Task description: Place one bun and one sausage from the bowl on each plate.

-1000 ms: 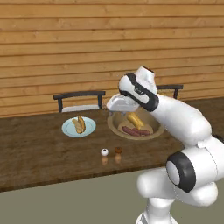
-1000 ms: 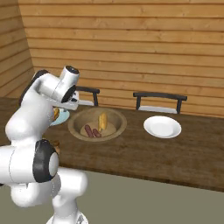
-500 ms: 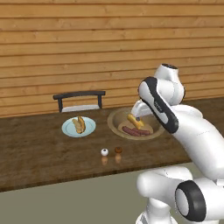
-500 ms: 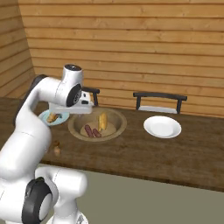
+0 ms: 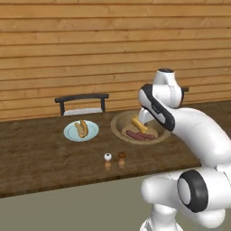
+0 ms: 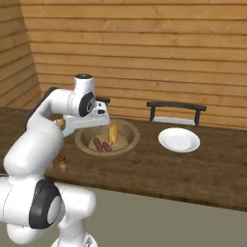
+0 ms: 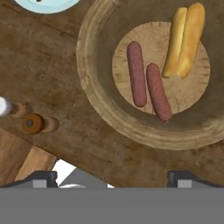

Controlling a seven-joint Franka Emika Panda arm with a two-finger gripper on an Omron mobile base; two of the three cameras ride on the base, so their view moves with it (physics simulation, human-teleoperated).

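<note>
Wooden plank wall [image 5: 90, 45] backs the dark wood table [image 5: 36, 158]; tool [image 7: 113, 175] open, empty, above the bowl [image 7: 100, 109].

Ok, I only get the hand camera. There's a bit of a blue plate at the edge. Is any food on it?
Observer: Yes. In the left base view the blue plate has a bun on it. It's too small to tell if a sausage lies with it.
Operator: Is there another plate?
Observer: Yes. In the right base view a white plate sits to the right of the bowl, with no food on it yet.
</note>
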